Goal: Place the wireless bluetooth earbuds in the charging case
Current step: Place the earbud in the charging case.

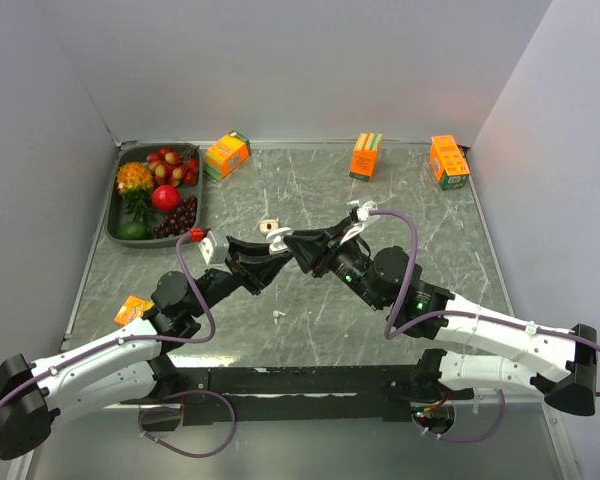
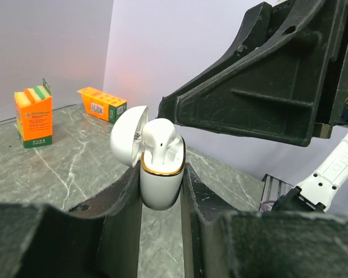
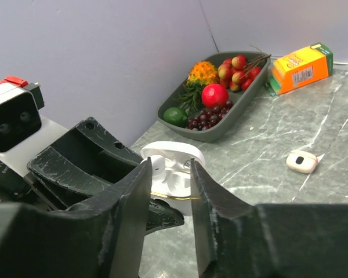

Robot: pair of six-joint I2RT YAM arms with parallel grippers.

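Closest to the lens, my left claw (image 2: 161, 202) is clamped on the white charging case (image 2: 161, 185), holding it upright above the table (image 1: 310, 330) with its lid (image 2: 127, 136) swung back. One earbud (image 2: 159, 136) sits in its well but looks proud of the gold rim, so I judge it not fully home. My right claw (image 3: 170, 174) hovers just over it, jaws apart, nothing between them. I should hold the case steady, press straight down on the bud's crown — gently — and stay off the lid, since a sideways nudge could tip the bud out.
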